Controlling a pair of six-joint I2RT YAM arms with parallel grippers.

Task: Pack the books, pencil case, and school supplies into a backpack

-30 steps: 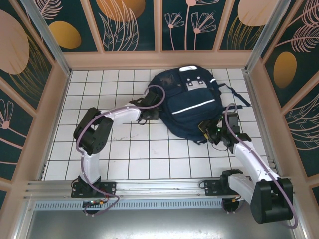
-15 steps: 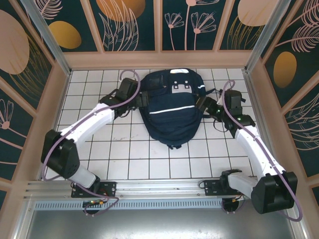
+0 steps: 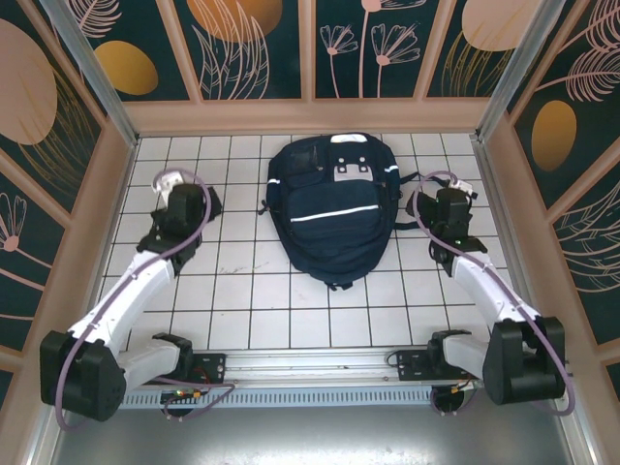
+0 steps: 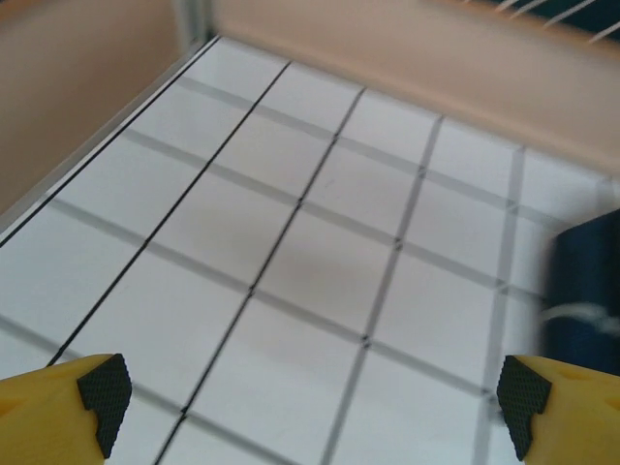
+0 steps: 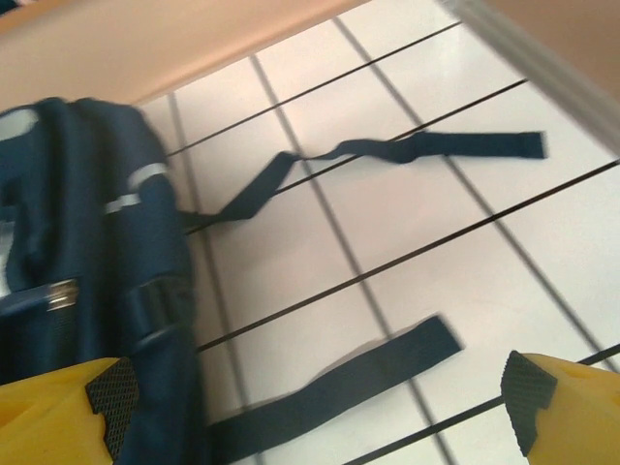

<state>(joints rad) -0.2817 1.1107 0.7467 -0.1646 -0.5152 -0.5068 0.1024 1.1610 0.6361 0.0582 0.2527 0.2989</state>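
Reaching up the left side of the tiled table [image 3: 242, 291] in the top view, the left arm folds back at its base and runs a long white link toward the far left, ending with the left gripper [image 3: 172, 186] well apart from the backpack [image 3: 334, 218]. The right arm rises more steeply from its base, its right gripper [image 3: 451, 194] near the backpack's right edge, by the loose straps [image 3: 412, 199]. The backpack lies flat between the two grippers at the middle back of the table, front up, with a white reflective stripe [image 3: 334, 211] across it. Any print on its grey-white patches [image 3: 351, 170] is too small to read. From the left wrist, the left gripper [image 4: 310, 392] is angled down over bare tiles, its yellow fingertips [image 4: 105, 387] spread to the frame's edges with nothing between them. A blurred corner of the backpack [image 4: 586, 291] shows at the right. From the right wrist, the right gripper [image 5: 320, 389] likewise stands wide apart and holds nothing. It hovers above two dark straps [image 5: 387, 155] lying on the tiles, with the backpack [image 5: 87, 232] at the left.
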